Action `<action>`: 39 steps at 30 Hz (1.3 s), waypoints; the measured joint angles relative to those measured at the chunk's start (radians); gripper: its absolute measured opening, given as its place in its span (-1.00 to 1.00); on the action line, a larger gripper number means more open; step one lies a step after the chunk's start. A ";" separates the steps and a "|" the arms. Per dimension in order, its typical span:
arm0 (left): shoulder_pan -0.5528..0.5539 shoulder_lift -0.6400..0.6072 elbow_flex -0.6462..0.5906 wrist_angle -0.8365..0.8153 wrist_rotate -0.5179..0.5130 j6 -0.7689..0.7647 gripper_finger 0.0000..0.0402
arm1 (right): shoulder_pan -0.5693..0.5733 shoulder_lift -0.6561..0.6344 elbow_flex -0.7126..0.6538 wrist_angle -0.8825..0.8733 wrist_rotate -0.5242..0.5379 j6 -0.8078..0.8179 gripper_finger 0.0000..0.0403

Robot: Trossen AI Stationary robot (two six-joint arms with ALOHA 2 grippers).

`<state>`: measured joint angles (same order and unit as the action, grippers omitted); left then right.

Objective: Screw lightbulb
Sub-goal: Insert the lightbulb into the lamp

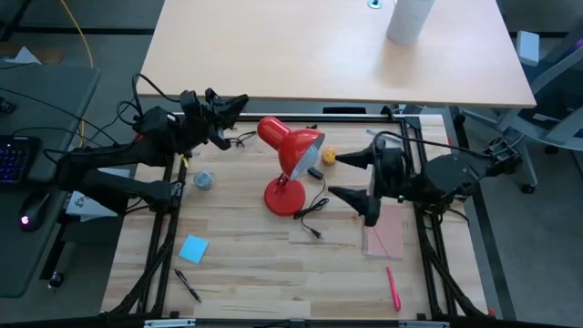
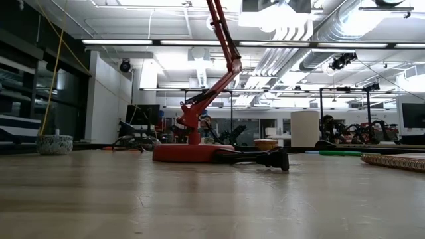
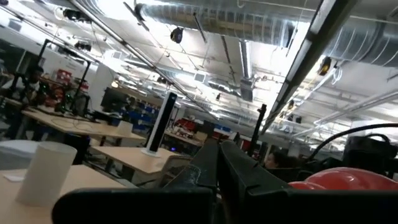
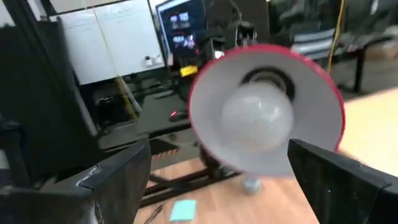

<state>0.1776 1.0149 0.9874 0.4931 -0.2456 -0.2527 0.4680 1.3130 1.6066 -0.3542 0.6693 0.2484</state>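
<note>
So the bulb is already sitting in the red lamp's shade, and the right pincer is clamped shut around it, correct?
Not quite. The bulb is in the red lamp's shade, but the right pincer stands open in front of it, not clamped on it; the right wrist view shows this.

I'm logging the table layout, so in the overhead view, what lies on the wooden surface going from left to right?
Blue sticky note → grey crumpled object → red lamp → small yellow-orange round object → pinkish notebook, with the red pen just past it.
</note>
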 joint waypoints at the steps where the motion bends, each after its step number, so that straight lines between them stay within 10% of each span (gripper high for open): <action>1: 0.000 0.000 0.000 0.000 0.000 -0.007 -1.00 | -0.003 0.009 0.000 0.026 0.013 -0.043 0.82; 13: 0.119 0.009 0.069 -0.268 0.079 -0.152 -1.00 | 0.036 0.174 0.068 0.123 0.401 -0.375 0.82; 32: 0.244 0.030 0.101 -0.309 0.632 -0.049 -1.00 | 0.003 0.310 0.169 0.154 0.492 -0.560 0.82; 39: 0.227 0.037 0.101 -0.317 0.655 0.050 -1.00 | -0.017 0.310 0.169 0.170 0.463 -0.564 0.82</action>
<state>0.4049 1.0519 1.0889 0.1764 0.4092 -0.2030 0.4508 1.6226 1.7752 -0.1844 1.1322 -0.3158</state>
